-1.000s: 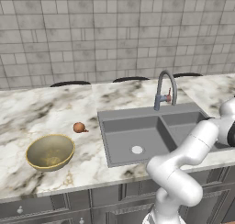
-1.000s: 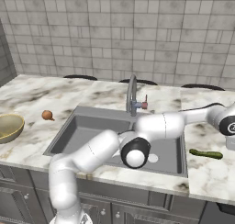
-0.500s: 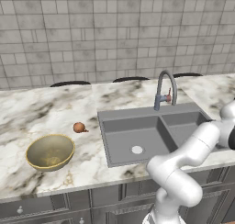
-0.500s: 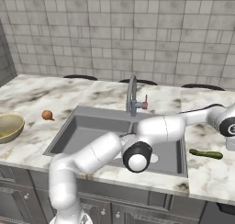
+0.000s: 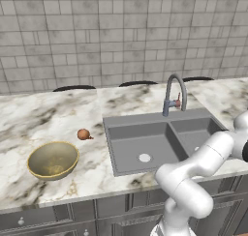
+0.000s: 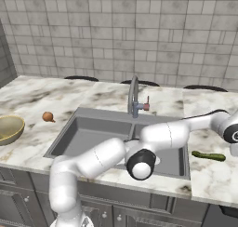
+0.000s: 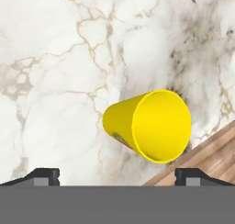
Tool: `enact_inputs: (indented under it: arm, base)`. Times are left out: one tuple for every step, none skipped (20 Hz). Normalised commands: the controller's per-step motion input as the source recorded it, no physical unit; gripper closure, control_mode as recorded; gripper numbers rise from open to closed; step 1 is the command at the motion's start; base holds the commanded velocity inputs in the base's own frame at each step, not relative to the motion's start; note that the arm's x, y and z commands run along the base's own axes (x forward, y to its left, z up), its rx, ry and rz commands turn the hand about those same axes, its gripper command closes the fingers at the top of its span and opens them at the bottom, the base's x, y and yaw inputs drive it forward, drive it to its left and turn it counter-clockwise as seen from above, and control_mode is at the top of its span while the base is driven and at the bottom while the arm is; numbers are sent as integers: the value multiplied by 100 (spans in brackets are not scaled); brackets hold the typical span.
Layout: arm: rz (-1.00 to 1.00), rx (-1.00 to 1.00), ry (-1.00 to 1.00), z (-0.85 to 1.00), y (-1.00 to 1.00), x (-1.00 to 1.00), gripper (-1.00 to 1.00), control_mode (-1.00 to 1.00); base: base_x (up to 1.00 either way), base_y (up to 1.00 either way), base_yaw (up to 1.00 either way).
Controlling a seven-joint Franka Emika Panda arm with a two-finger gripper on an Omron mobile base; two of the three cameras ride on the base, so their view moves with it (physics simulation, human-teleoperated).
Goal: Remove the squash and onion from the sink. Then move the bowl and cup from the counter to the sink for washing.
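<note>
Yellow cup (image 7: 149, 125) is seen from above on the marble counter (image 7: 55, 58), interior empty, between the spread fingertips of the tool (image 7: 117, 175), untouched. Bowl (image 5: 53, 160) sits empty beside the onion (image 5: 83, 134); squash (image 6: 208, 156) lies right of the sink (image 6: 93, 133), whose basins hold nothing.

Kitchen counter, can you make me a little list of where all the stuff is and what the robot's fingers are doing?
onion: on the counter, left of the sink
bowl: on the counter, near the onion
squash: on the counter, right of the sink
cup: yellow, near the counter's edge, open mouth facing the hand camera
gripper: fingers wide open, holding nothing, cup between and beyond them
</note>
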Motion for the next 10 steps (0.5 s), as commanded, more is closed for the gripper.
enact_inputs:
  arm:
    - [3, 0, 2, -3, -17, 15, -100, -100]
    - [4, 0, 2, -2, -16, 18, -100, -100]
    - [4, 0, 3, -2, -14, 19, -100, -100]
    - [4, 1, 3, -1, -13, 20, -100, -100]
    - [4, 3, 5, 0, -12, 22, -100, -100]
    - [4, 4, 4, 0, -11, 22, -100, -100]
    - [4, 4, 4, 0, -12, 22, -100, -100]
    - [4, 4, 4, 0, -14, 20, -100, -100]
    - [4, 3, 4, -1, -15, 19, -100, -100]
    - [4, 3, 3, 0, -17, 18, -100, -100]
  base:
    - [0, 0, 0]
    - [0, 0, 0]
    - [0, 0, 0]
    - [0, 0, 0]
    - [0, 0, 0]
    - [0, 0, 0]
    - [0, 0, 0]
    - [0, 0, 0]
    - [0, 0, 0]
    - [0, 0, 0]
